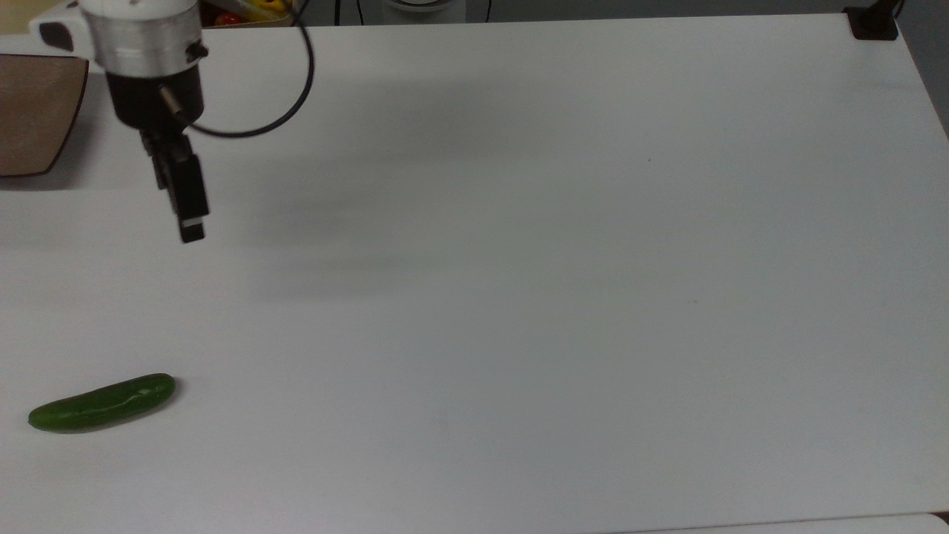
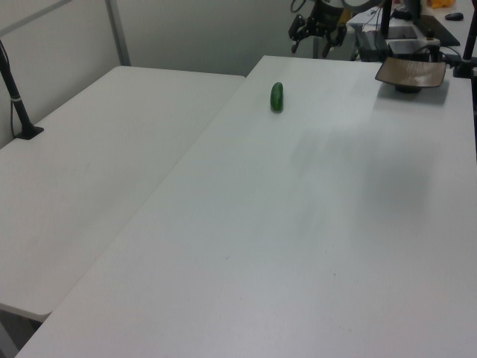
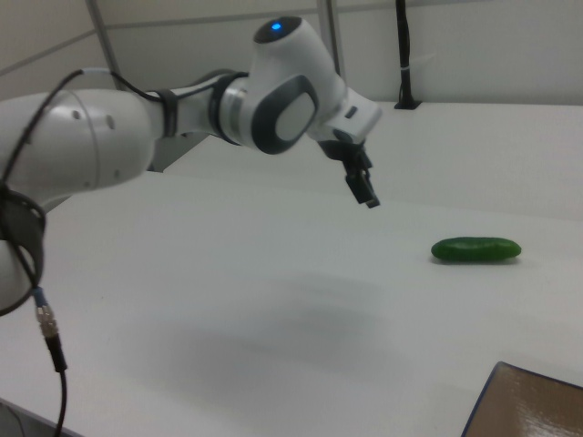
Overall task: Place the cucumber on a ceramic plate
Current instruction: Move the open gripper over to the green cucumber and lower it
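The dark green cucumber [image 1: 102, 404] lies on the white table near the top view's lower left corner; it also shows as cucumber [image 2: 276, 97] and cucumber [image 3: 475, 248]. The brown ceramic plate [image 1: 33, 111] sits at the top view's left edge, seen too as plate [image 2: 411, 72] and plate [image 3: 533, 405]. My gripper [image 1: 189, 222] hangs in the air between plate and cucumber, pointing down, well short of the cucumber. In the left view the gripper [image 2: 302, 36] has its fingers spread, open and holding nothing. The right view has the gripper [image 3: 367, 193] up and to the left of the cucumber.
A black cable [image 1: 296, 81] loops off the wrist. A black clamp base [image 1: 873, 24] stands at the table's far right corner in the top view. A second white table [image 2: 89, 156] adjoins on the left view's left, with a black post [image 2: 19, 101].
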